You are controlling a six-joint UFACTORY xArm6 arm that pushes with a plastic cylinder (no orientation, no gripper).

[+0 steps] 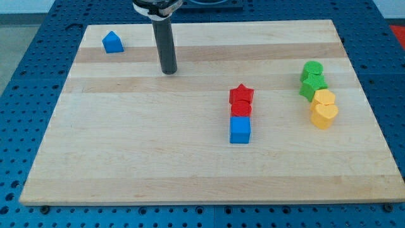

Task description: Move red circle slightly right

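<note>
Camera view — red circle (240,109) lower-right of my tip (169,72).

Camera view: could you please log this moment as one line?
my tip: upper left of red circle, apart | red circle: untouched, between red star and blue cube | step: push right pending

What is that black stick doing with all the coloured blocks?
That stick is a robot arm's rod, and my tip slides on the wooden board to push blocks. Right now it touches nothing. It stands toward the view's top left, well away from the red circle it should nudge right. The circle sits squeezed in a column, between a red star above and a blue cube below.
</note>
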